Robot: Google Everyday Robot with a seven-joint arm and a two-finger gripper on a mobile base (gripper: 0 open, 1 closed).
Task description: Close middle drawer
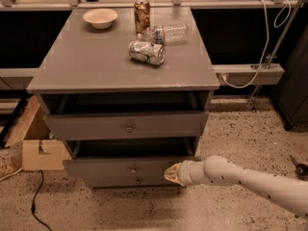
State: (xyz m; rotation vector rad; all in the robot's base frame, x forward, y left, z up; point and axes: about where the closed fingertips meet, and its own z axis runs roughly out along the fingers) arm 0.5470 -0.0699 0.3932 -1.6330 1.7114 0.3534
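The middle drawer (115,168) is a low grey front panel with a tiny pale knob (134,169). It stands partly pulled out of the grey cabinet, with its dark interior showing behind the panel. My gripper (172,173) is at the end of the white arm coming in from the lower right. It sits against the right end of the middle drawer's front panel. Above it, the top drawer (96,126), with a taller front and a dark round knob, is also pulled out.
On the cabinet top (86,66) are a bowl (100,18), an upright can (142,9), a lying can (146,52) and a lying plastic bottle (166,34). A cardboard box (38,153) and a cable lie on the floor at left. A bottom drawer knob (138,180) shows below.
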